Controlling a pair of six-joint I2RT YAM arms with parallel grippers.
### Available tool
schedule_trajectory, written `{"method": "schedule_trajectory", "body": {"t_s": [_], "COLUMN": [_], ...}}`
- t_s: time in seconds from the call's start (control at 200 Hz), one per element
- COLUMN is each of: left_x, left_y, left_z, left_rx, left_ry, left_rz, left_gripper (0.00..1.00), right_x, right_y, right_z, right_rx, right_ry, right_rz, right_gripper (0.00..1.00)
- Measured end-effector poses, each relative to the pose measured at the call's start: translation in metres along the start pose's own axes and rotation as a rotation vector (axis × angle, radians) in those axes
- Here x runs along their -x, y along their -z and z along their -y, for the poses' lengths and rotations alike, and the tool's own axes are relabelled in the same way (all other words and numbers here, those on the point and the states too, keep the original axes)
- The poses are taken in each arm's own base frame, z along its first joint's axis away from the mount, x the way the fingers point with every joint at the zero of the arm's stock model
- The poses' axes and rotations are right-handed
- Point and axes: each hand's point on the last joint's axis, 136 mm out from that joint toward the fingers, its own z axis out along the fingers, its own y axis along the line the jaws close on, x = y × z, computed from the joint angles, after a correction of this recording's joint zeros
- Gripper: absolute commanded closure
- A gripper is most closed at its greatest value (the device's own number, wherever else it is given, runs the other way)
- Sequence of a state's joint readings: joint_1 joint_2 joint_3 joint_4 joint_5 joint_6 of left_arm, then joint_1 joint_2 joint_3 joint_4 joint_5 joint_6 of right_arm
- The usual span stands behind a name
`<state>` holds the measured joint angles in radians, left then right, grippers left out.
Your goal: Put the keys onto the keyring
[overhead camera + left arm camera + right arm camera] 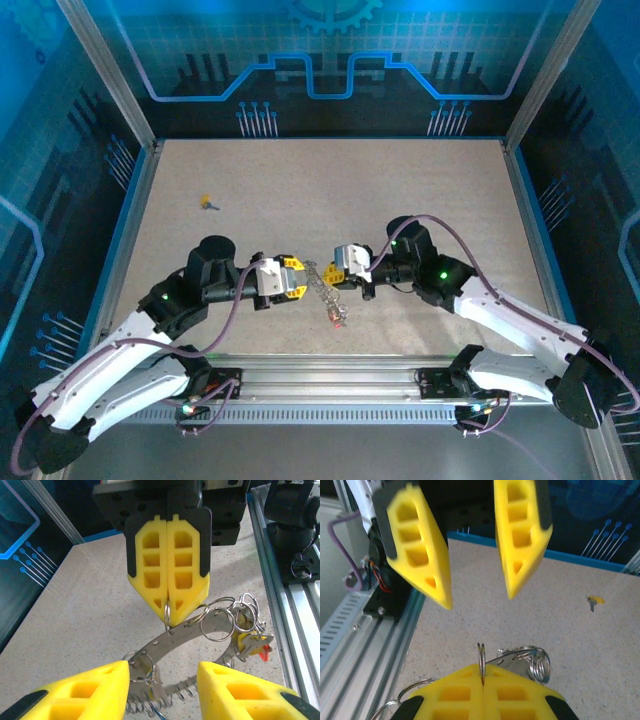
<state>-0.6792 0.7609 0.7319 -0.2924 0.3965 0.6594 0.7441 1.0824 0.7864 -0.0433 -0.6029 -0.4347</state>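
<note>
From above, the left gripper (297,282) and right gripper (335,268) face each other near the front edge of the speckled beige table (400,190). The thin silver metal keyring (325,285) sits between them. 1 small yellow-headed key (207,203) lies well apart, far left.

At the left wrist, the left gripper's 2 yellow fingers (90,687) stand apart either side of the keyring's flat band. Opposite, the right gripper's jaws are pressed together on a small silver wire loop (167,614) at the band's rim. A yellow-and-red key bunch (255,645) hangs on its right.

At the right wrist, the loop stands upright in the closed pinch, and the left gripper's spread fingers grip nothing.
</note>
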Motion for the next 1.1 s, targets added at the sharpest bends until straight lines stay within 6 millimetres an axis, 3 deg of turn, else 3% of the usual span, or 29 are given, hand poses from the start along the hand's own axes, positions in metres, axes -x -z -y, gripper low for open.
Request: {"method": "schedule_trajectory", "body": {"t_s": [0.595,0.84,1.101], "left_x": [0.024,0.026,0.026], "left_y": [-0.004,-0.007,-0.012], "left_z": [0.003,0.001,0.002], "left_rx": [-0.031,-0.029,-0.048], "left_ry": [0.035,0.031,0.033], "left_rz": [0.161,0.171,0.178], "left_gripper": [0.73,0.74,0.83], "right_x": [0.027,0.024,0.022], "right_y": [0.004,0.001,-0.001], "right_z": [-0.003,-0.004,-0.003], "right_rx": [0.016,0.03,0.032], "right_ry": [0.025,0.019,0.014], "right_rz": [0.185,0.182,0.177], "right_gripper": [1.0,1.0,1.0]}}
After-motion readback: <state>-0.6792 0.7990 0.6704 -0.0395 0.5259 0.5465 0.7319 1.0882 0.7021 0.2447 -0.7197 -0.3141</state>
